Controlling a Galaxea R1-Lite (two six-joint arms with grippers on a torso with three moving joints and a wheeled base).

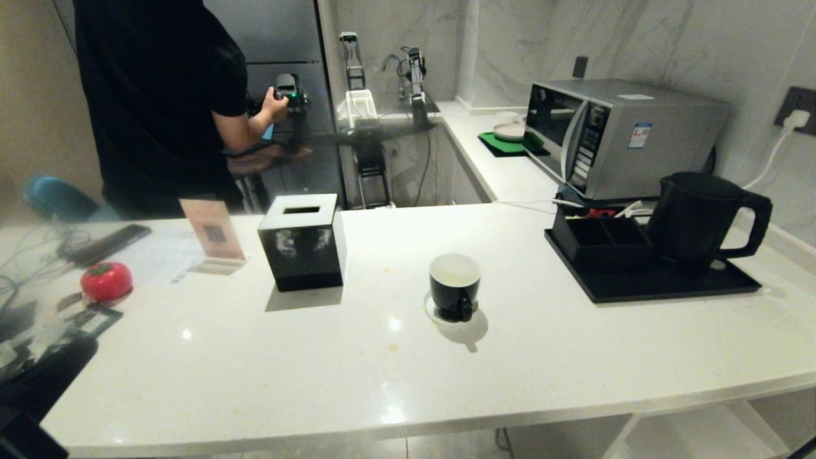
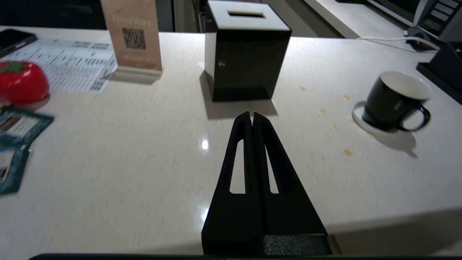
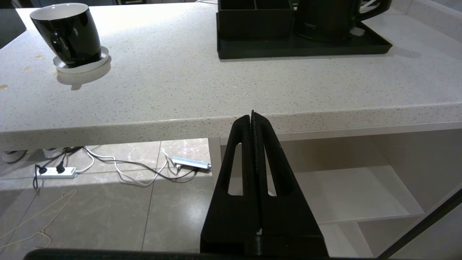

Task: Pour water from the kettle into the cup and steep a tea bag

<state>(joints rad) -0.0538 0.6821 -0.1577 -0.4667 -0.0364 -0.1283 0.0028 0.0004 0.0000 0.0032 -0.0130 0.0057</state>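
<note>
Kettle [image 1: 695, 220] is sitting untouched on its tray [image 1: 669, 290], far right on the desk [image 1: 382, 370]; the cup [image 1: 454, 285] is waiting mid-desk, seemingly unfilled. Both the left gripper [image 2: 252, 116] and right gripper [image 3: 252, 117] are keeping fingers pressed together, holding nothing, so pouring and steeping are seemingly remaining.

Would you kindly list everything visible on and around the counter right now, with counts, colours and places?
kettle: one, matte black, on the tray at the counter's right
tray: one, black, right side of the counter
organizer box: one, black, two compartments, on the tray beside the kettle
cup: one, black with white interior, mid-counter on a white coaster
tissue box: one, black cube, left of the cup
card stand: one, tan with a QR code, left of the tissue box
tomato-shaped object: one, red, far left
teal packets: a few, far left edge
microwave: one, silver, back right
person: one, black shirt, behind the counter
left gripper: shut, over the counter
right gripper: shut, at the counter edge
</note>
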